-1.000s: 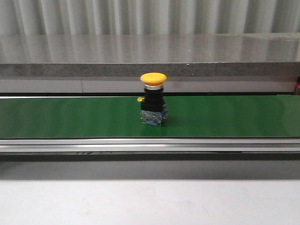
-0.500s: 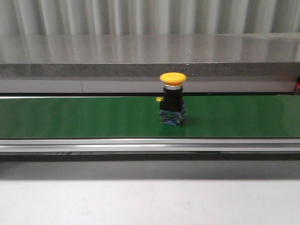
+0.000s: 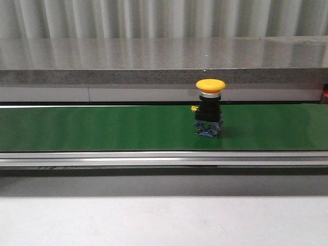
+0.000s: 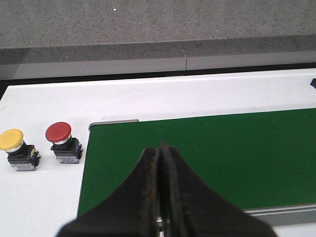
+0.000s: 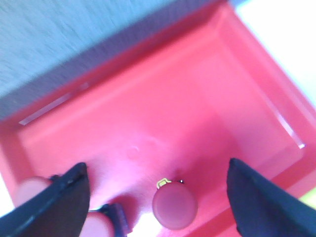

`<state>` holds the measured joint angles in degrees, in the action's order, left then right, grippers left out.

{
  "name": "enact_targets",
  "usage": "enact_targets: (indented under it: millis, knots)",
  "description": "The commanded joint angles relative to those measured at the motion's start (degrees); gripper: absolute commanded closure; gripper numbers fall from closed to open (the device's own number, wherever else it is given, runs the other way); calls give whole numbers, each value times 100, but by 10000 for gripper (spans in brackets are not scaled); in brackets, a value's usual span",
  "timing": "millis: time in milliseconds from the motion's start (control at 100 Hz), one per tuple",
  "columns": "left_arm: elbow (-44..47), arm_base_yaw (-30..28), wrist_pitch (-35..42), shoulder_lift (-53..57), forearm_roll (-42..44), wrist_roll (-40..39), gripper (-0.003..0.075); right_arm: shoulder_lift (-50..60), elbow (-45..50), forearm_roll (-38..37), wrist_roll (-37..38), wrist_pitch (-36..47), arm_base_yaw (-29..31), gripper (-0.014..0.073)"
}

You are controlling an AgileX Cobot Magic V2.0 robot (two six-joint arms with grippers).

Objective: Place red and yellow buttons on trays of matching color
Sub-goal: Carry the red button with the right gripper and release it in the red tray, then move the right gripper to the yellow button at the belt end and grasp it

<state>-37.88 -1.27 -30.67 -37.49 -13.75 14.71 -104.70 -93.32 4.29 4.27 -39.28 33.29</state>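
You are looking at a grey speckled stone ledge (image 3: 154,61) running along behind the green belt (image 3: 92,128), with ribbed pale wall panels (image 3: 154,18) rising above it. A white tabletop (image 3: 154,220) is catching soft, even light in front.

the belt (image 3: 102,128) looks like matt green rubber with a slight sheen, edged by a brushed metal rail (image 3: 154,160). the yellow button (image 3: 210,84) has a smooth plastic cap over a shiny metal collar and black plastic body. behind it runs speckled, polished stone (image 3: 128,56). the surface (image 4: 44,197) is smooth matt white. the tray (image 5: 163,98) is glossy red plastic.
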Motion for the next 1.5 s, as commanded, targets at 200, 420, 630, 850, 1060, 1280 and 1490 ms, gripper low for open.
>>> enact_targets:
  millis: [200, 420, 630, 850, 1060, 1280, 1490]
  knots:
    - [-156, 37, 422, 5, -64, -12, 740, 1685, 501, -21, -345, 75, -394, 20]
    - [-156, 37, 422, 5, -64, -12, 740, 2573, 1277, -21, -838, -347, -1309, 20]
    - [-156, 37, 422, 5, -64, -12, 740, 2751, 1348, -21, -1309, -1864, -2448, 20]
    - [-156, 37, 422, 5, -106, -12, 740, 2691, 1379, -16, -1674, -2650, -3445, 20]
    - [-156, 37, 422, 5, -106, -12, 740, 2691, 1762, -16, -1797, -2589, -3967, 20]
    - [-156, 37, 422, 5, -106, -12, 740, 2691, 2174, 52, -1821, -2188, -4312, 20]
    - [-156, 37, 422, 5, -106, -12, 740, 2452, 2262, 74, -1821, -1961, -4436, 20]
